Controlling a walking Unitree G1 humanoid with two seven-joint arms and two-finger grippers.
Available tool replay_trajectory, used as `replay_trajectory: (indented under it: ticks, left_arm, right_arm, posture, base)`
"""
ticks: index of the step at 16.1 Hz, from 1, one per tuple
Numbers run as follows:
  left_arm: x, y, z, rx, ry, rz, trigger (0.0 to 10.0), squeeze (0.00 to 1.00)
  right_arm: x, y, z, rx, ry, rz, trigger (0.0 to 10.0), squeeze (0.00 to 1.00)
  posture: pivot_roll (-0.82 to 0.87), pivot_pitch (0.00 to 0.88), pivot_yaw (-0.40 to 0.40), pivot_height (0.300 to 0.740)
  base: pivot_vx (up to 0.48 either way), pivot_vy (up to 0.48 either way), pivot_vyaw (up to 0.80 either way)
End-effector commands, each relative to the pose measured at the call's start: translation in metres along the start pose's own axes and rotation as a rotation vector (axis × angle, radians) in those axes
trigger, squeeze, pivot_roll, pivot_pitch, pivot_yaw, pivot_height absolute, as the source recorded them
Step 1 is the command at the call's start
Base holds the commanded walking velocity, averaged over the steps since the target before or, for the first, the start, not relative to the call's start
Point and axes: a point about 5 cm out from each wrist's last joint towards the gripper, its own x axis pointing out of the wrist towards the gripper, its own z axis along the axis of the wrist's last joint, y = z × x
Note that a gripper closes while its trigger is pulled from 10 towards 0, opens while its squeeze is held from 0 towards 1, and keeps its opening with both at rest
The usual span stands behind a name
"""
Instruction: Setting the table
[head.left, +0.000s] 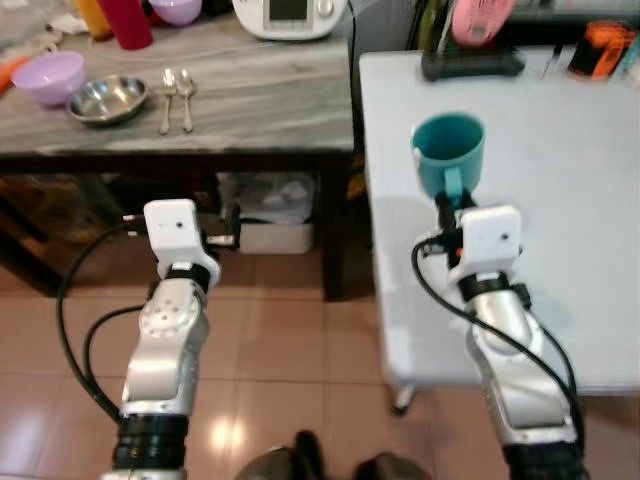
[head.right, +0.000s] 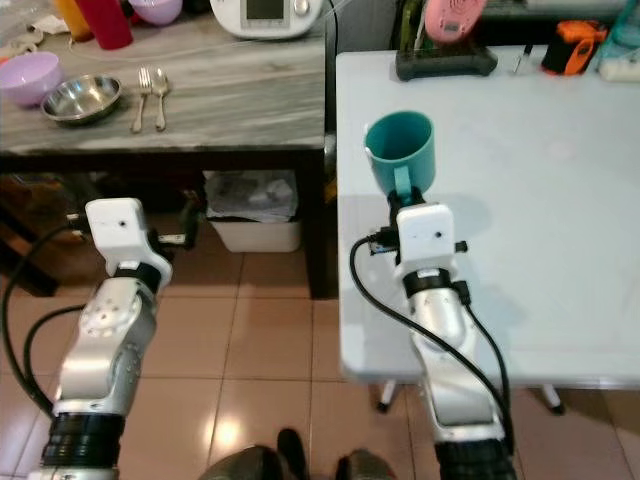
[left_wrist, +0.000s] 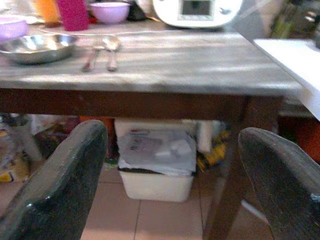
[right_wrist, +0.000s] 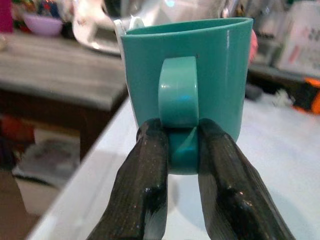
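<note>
1. Bowls, a steel dish, a fork and a spoon sat on my grey table.
2. I held the left gripper wide apart in front of its edge.
3. My right gripper pinched the teal mug by its handle, upright over the white table.

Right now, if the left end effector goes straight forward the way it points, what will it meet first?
Probably the white appliance on the wooden table. The open left end effector points nearly level over the tabletop, though depth is hard to judge.
</note>
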Motion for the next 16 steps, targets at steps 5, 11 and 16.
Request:
replay_trajectory:
  ticks: [5, 11, 16]
  left_arm:
    - [-0.0012, 0.0022, 0.0016, 0.025, 0.002, -0.009, 10.0, 0.00]
    - [-0.0001, 0.0030, 0.0021, 0.039, -0.005, 0.000, 10.0, 0.00]
    - [0.0007, 0.0025, 0.0019, 0.049, -0.005, -0.002, 10.0, 0.00]
  right_arm:
    - [0.0011, -0.0009, 0.0052, 0.002, -0.023, -0.006, 10.0, 0.00]
    - [0.0015, -0.0036, 0.0071, 0.000, -0.032, -0.018, 10.0, 0.00]
    - [0.0027, -0.0064, 0.0077, -0.001, -0.037, -0.034, 10.0, 0.00]
  posture:
    - [-0.17, 0.162, 0.067, 0.740]
    - [-0.17, 0.158, 0.070, 0.740]
    - [-0.17, 0.156, 0.070, 0.740]
  base:
    - [0.000, 0.480, 0.00]
    - [0.000, 0.480, 0.00]
    - [0.000, 0.480, 0.00]
